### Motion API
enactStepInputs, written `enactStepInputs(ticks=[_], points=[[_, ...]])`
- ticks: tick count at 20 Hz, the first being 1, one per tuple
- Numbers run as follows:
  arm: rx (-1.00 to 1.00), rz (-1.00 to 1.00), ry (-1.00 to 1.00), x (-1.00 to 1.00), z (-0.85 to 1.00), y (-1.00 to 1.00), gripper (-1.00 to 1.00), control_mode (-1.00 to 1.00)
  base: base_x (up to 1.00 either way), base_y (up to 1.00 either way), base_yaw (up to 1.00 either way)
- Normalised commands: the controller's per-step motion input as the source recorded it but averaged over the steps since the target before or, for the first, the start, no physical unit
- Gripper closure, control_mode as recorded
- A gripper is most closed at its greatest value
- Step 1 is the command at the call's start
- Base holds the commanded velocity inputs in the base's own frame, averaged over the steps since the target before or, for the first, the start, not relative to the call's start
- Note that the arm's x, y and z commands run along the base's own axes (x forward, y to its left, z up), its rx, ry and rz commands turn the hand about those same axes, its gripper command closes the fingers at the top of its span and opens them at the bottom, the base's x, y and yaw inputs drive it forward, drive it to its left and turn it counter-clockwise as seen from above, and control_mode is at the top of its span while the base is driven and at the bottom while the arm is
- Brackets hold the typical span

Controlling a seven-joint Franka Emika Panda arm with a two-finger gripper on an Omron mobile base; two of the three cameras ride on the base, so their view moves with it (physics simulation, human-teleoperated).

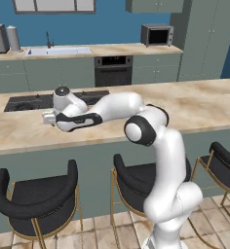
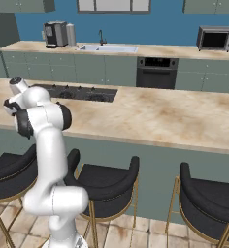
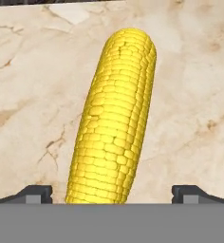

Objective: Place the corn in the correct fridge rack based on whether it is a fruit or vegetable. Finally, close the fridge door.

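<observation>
The corn (image 3: 115,123), a bright yellow cob, lies on the beige marble counter (image 3: 33,85) and runs lengthwise away from the hand. My gripper (image 3: 113,194) is open, low over the near end of the cob. One dark fingertip (image 3: 35,193) stands well to each side of the cob, and neither touches it. In the left base view my hand (image 1: 49,118) hangs low over the island counter (image 1: 204,104), close to the black cooktop (image 1: 39,101). The fridge rack and the fridge door are out of view.
Black bar stools (image 1: 36,194) (image 2: 109,184) line the near side of the island. The cooktop (image 2: 77,92) is set into the island top behind the hand. On the back wall are a sink (image 1: 58,50), an oven (image 1: 113,70) and a microwave (image 1: 157,35).
</observation>
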Motion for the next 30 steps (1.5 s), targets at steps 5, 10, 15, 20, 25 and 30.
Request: enactStepInputs(ticks=[5, 10, 15, 20, 25, 30], points=[[0.00, -0.02, 0.00, 0.41, -0.18, 0.06, -1.00, -1.00, 0.00, 0.00, 0.00], [0.00, -0.07, -0.01, 0.16, -0.26, 0.01, 1.00, -1.00, 0.00, 0.00, 0.00], [0.00, -0.12, -0.13, -0.01, -0.54, -0.12, 1.00, -1.00, 0.00, 0.00, 0.00], [0.01, -0.19, -0.25, -0.64, -0.25, -0.53, 1.00, -1.00, 0.00, 0.00, 0.00], [0.10, -0.18, -0.05, -1.00, 0.52, -0.62, 1.00, -1.00, 0.00, 0.00, 0.00], [0.13, -0.29, 0.00, -1.00, 0.86, -0.96, 1.00, -1.00, 0.00, 0.00, 0.00]])
